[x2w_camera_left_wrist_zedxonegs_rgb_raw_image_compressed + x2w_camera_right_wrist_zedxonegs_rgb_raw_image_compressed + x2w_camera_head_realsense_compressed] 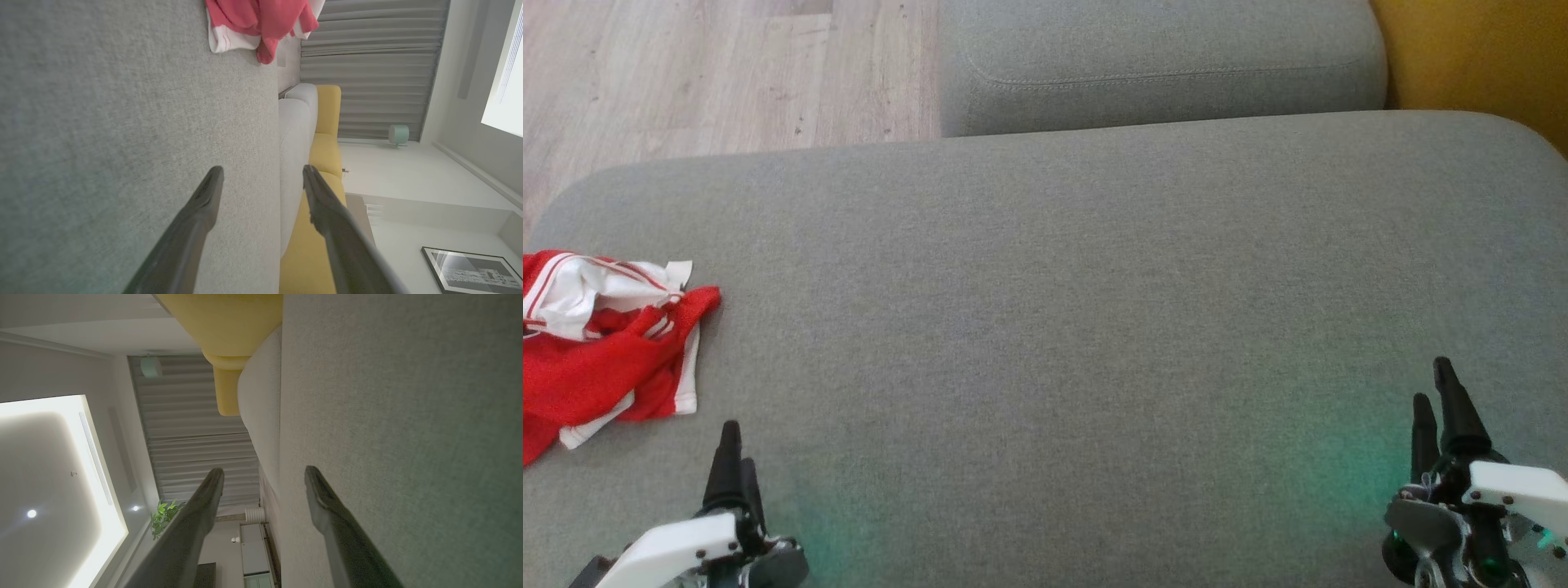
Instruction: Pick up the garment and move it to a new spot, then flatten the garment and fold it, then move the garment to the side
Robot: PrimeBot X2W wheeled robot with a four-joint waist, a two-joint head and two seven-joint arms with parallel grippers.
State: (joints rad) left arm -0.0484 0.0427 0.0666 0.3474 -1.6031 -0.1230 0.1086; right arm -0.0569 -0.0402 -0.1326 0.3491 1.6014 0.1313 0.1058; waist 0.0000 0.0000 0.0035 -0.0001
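- Left claw (737, 445): at the near left edge of the sofa seat (1054, 327), above the grey fabric. Its two dark fingers stand apart with a clear gap, as seen in the left wrist view. Nothing is held.
- Right claw (1432, 380): at the near right edge of the same seat, fingers pointing away from the robot. The right wrist view shows a clear gap between the fingers. Nothing is held.
- Garment (605, 343): red with white trim and a white panel, lying crumpled on the seat at its far left side. Part of it runs past the left edge of the head view. It lies ahead and to the left of the left claw, not touching it.
- Second grey cushion (1160, 65): beyond the seat's far edge.
- Yellow upholstery (1478, 57): at the far right.
- Pale wooden floor (686, 73): at the far left.
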